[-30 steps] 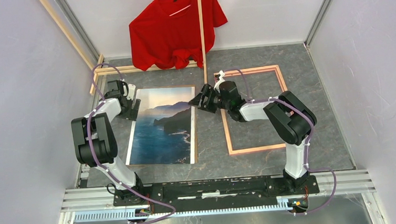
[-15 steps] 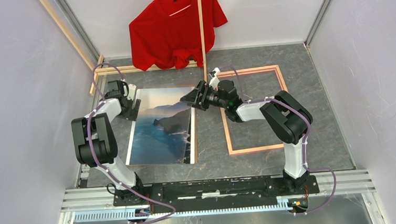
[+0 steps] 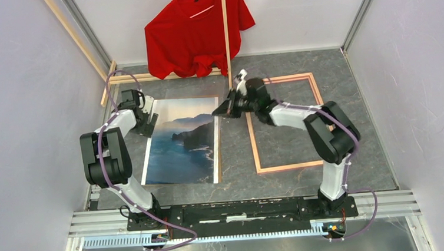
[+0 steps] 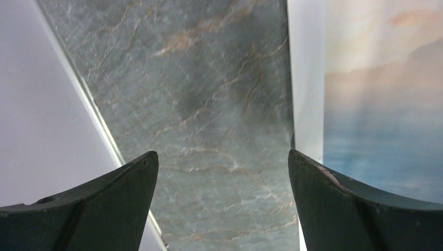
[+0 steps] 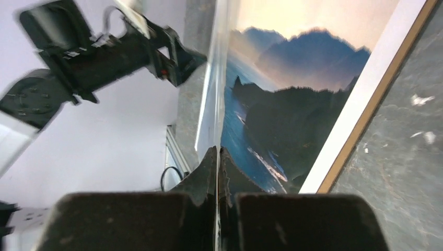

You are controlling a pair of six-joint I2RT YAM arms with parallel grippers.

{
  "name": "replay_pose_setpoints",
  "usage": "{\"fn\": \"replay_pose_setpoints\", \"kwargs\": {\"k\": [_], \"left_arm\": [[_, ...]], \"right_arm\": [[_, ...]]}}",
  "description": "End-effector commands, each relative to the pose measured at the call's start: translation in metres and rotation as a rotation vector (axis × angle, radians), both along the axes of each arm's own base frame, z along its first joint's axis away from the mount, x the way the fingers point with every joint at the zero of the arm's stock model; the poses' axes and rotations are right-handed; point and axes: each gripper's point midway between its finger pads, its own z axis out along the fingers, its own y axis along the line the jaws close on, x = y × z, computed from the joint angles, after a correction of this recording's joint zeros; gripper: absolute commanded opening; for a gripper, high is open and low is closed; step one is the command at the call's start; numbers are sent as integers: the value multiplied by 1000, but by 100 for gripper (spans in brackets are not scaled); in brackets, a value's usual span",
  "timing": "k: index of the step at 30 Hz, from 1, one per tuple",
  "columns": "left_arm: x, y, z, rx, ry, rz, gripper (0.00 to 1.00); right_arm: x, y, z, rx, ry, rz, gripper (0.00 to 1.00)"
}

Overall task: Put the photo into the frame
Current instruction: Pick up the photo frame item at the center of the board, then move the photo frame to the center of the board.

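The photo (image 3: 182, 141), a print of blue sea, dark mountains and pale sky, lies left of centre on the table. My right gripper (image 3: 225, 108) is at its far right corner, shut on the thin edge of a clear sheet over the photo (image 5: 282, 104); that edge runs up from between the fingertips of the right gripper (image 5: 217, 151). The frame (image 3: 287, 167), thin and pinkish, lies flat to the right of the photo. My left gripper (image 3: 148, 122) rests at the photo's far left edge. In the left wrist view the left gripper (image 4: 222, 172) is open, one finger (image 4: 334, 198) over the photo's white border (image 4: 308, 78).
A brown backing board (image 3: 217, 155) lies under the photo, its edge (image 5: 376, 104) showing along the right side. A red shirt (image 3: 198, 29) hangs on a wooden-stick rack (image 3: 128, 79) at the back. Walls stand close on both sides.
My right gripper was open over the photo's far right corner; it has shut on the edge of a clear sheet and risen slightly. The left arm has stayed in place.
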Motion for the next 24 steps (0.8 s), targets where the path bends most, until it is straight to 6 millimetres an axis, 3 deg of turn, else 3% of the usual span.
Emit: {"fn": "replay_pose_setpoints", "kwargs": {"k": [1, 2, 5, 9, 13, 16, 17, 19, 24], "left_arm": [[-9, 17, 46, 117, 31, -52, 100], [-5, 14, 59, 104, 16, -58, 100], [7, -15, 86, 23, -19, -102, 100], [22, -99, 105, -20, -72, -250, 100], [35, -184, 105, -192, -92, -346, 100], [40, -232, 90, -219, -56, -423, 100], [41, -245, 84, -214, -44, -444, 100], [42, -275, 76, -235, -27, -484, 100], [38, -342, 65, -335, -2, -553, 100]], "right_arm": [[21, -51, 109, 32, -205, 63, 0], [27, -72, 115, -15, -227, 47, 0], [30, -139, 111, -197, -233, -16, 0], [18, -231, 79, -377, -156, -175, 0], [-11, -294, 53, -552, -118, -359, 0], [-25, -356, 50, -733, -74, -534, 0], [-28, -374, 56, -754, -69, -597, 0], [-30, -401, 87, -715, -116, -748, 0], [-28, -430, 165, -629, -224, -952, 0]]}}
